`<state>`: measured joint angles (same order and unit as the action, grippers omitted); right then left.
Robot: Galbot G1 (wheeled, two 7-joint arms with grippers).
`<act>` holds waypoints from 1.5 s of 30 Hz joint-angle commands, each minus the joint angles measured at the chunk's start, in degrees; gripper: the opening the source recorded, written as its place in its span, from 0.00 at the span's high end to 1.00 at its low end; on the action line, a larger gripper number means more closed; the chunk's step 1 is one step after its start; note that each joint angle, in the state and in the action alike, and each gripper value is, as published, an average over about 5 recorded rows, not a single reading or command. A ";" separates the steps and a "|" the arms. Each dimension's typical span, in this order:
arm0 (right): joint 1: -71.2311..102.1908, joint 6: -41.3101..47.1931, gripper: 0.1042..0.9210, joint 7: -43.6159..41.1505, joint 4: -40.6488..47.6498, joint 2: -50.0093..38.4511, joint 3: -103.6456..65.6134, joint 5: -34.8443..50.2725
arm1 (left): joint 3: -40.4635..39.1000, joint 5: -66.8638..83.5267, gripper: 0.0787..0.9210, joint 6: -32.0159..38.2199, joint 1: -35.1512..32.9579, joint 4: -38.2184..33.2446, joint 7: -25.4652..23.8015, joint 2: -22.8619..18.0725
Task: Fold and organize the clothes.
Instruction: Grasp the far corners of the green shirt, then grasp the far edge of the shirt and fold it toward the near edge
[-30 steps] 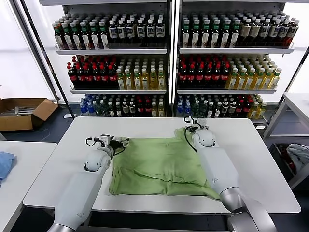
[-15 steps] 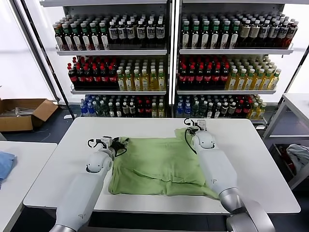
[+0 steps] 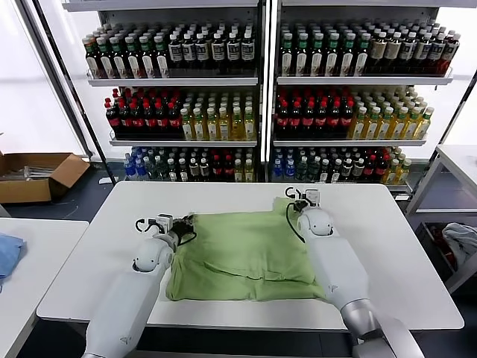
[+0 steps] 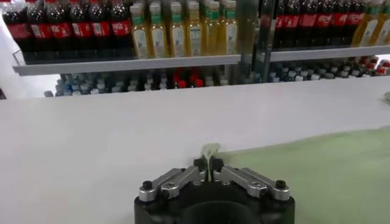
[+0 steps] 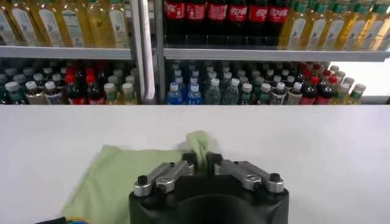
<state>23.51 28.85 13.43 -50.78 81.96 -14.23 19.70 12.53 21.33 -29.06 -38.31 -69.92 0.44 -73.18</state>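
The light green shirt (image 3: 242,253) lies spread on the white table (image 3: 89,253), partly folded, its printed side hidden. My left gripper (image 3: 186,221) is shut on the shirt's far left corner; in the left wrist view a pinch of green cloth (image 4: 210,150) sticks up between the fingertips of the left gripper (image 4: 208,164). My right gripper (image 3: 292,198) is shut on the far right corner. The right wrist view shows a bunched fold of the shirt (image 5: 200,141) clamped in the right gripper (image 5: 202,161).
Shelves of bottles (image 3: 253,97) stand behind the table. A second table at the left carries a blue cloth (image 3: 6,253). A cardboard box (image 3: 33,175) sits on the floor at the left. More cloth (image 3: 460,240) lies at the right edge.
Both grippers have closed from open onto the shirt's far corners. The shirt's near edge has drawn in slightly.
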 commanded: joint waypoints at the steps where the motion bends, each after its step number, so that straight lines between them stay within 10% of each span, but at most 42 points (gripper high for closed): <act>1: 3.15 -1.64 0.99 0.20 -8.71 -0.96 -0.64 0.62 | 0.44 -0.85 0.98 4.76 -0.91 -5.09 0.48 0.15; 28: 29.91 0.05 1.00 9.22 -53.10 -8.04 -4.87 5.48 | 4.03 -3.14 0.98 7.76 -19.34 -27.51 2.00 2.24; 45: 47.65 3.63 1.00 12.79 -63.30 -8.19 -8.81 3.26 | 6.92 -8.29 0.98 8.68 -32.28 -34.87 0.23 0.60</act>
<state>61.66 31.45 24.71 -107.55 74.09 -21.56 23.76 18.56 15.37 -20.61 -62.42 -100.21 1.00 -72.10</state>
